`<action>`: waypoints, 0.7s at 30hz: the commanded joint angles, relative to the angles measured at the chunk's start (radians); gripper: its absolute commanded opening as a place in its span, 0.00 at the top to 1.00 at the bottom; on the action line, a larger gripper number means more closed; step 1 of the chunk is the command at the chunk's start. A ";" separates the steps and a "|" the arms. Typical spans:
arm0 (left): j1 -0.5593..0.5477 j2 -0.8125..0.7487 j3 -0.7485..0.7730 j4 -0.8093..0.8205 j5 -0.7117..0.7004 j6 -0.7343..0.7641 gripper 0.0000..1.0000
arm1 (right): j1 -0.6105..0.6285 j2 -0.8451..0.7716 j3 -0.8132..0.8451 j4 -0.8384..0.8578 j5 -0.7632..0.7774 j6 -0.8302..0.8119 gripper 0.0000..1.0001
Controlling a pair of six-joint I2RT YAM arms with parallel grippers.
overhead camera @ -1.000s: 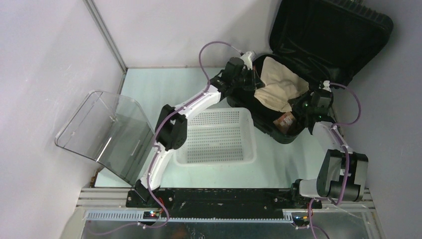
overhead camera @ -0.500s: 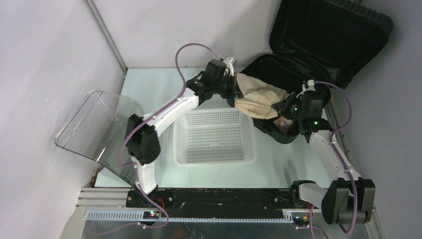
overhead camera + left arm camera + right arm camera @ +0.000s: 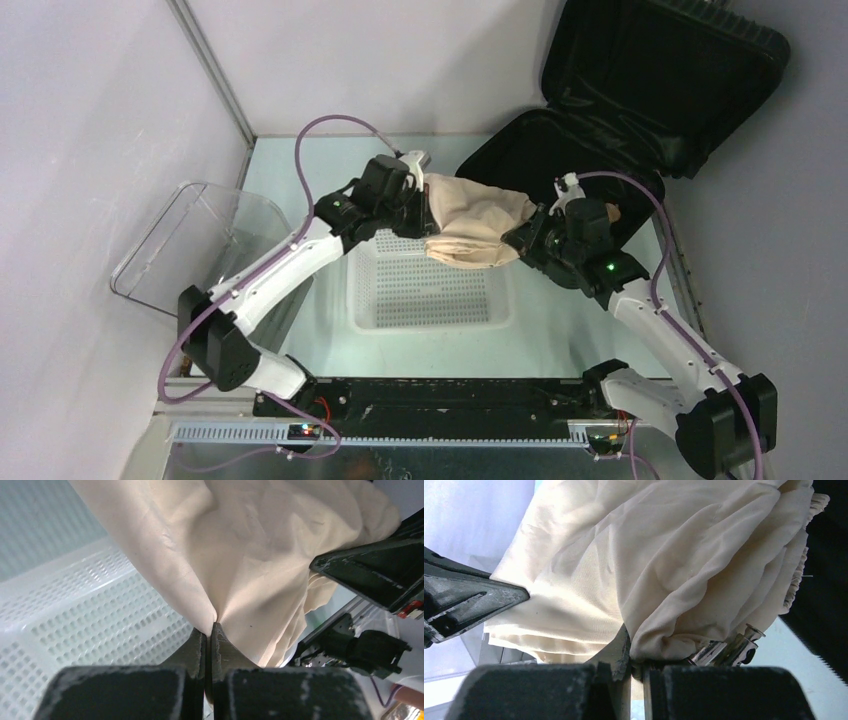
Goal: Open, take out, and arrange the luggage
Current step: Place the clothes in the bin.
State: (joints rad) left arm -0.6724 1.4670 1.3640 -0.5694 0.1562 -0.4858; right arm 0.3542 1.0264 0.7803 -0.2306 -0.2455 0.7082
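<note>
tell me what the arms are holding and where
Both hold the cream cloth: the left gripper pinches a fold at its left end, the right gripper clamps bunched folds at its right end.

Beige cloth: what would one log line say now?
beige cloth | pinched by left fingers and right fingers | over far edge of white basket | suitcase open

The cream cloth (image 3: pixel 478 222), a second ago inside the luggage (image 3: pixel 640 90), now hangs over the far rim of the white basket (image 3: pixel 430 296) (the left gripper (image 3: pixel 424 206) and right gripper (image 3: pixel 522 240) carried it there).
</note>
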 commanded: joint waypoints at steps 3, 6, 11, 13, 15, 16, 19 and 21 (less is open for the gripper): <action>0.009 -0.165 -0.074 -0.107 -0.062 0.060 1.00 | 0.140 -0.030 0.002 0.047 0.111 0.021 1.00; 0.011 -0.214 -0.150 -0.135 -0.100 0.073 1.00 | 0.220 -0.004 0.002 0.024 0.149 0.028 1.00; 0.016 -0.323 -0.330 -0.124 -0.185 0.090 0.98 | 0.309 0.061 0.001 0.023 0.235 0.017 1.00; 0.022 -0.349 -0.414 -0.112 -0.191 0.090 0.97 | 0.353 0.102 0.000 0.029 0.278 0.022 1.00; 0.026 -0.365 -0.454 -0.106 -0.191 0.088 0.97 | 0.398 0.143 0.000 0.036 0.313 0.025 1.00; 0.026 -0.370 -0.465 -0.102 -0.192 0.088 0.97 | 0.430 0.171 0.000 0.037 0.342 0.028 1.00; 0.031 -0.361 -0.507 -0.077 -0.200 0.098 0.97 | 0.475 0.240 0.000 0.060 0.379 0.042 1.00; 0.032 -0.344 -0.516 -0.078 -0.212 0.104 0.97 | 0.518 0.273 0.000 0.062 0.420 0.051 1.00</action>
State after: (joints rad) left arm -0.6563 1.1297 0.8608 -0.6388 0.0105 -0.4274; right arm 0.8223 1.2495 0.7803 -0.2043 0.0154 0.7429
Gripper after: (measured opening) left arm 0.029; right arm 0.091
